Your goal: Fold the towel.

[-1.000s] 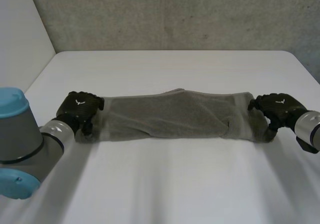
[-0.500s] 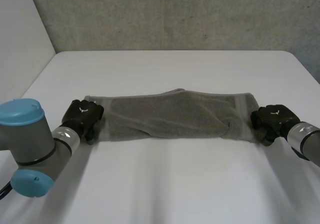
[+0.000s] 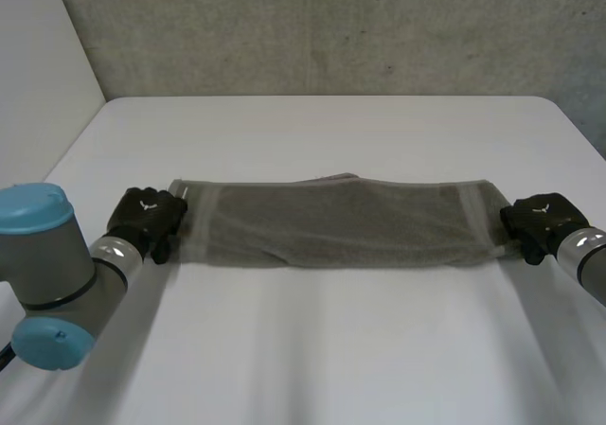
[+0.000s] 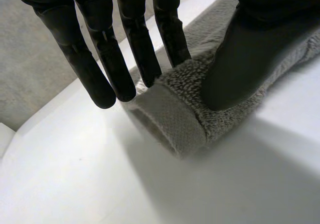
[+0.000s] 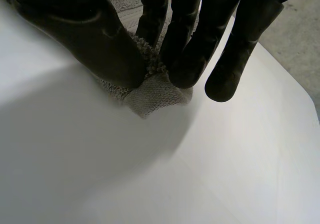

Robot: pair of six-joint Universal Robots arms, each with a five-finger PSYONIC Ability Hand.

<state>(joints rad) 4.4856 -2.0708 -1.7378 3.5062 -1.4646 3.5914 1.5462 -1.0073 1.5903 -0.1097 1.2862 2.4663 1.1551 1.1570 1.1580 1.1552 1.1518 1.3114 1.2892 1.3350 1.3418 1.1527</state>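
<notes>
A grey towel (image 3: 331,221) lies stretched in a long band across the white table, folded along its length. My left hand (image 3: 147,217) is at its left end. In the left wrist view the thumb (image 4: 240,59) presses on top of the towel's end (image 4: 175,119) and the straight fingers (image 4: 100,59) reach down behind its edge, pinching it. My right hand (image 3: 540,219) is at the right end. There its thumb (image 5: 100,39) and curled fingers pinch the towel's corner (image 5: 155,97), which pokes out below the fingertips.
The white table (image 3: 331,349) has bare room in front of and behind the towel. A grey wall runs along its far edge. My left arm's grey joint with a blue cap (image 3: 38,264) stands low at the table's near left.
Both hands have moved outward and closed on the towel's ends. The towel, bunched and wrinkled before, is now pulled longer and flatter.
</notes>
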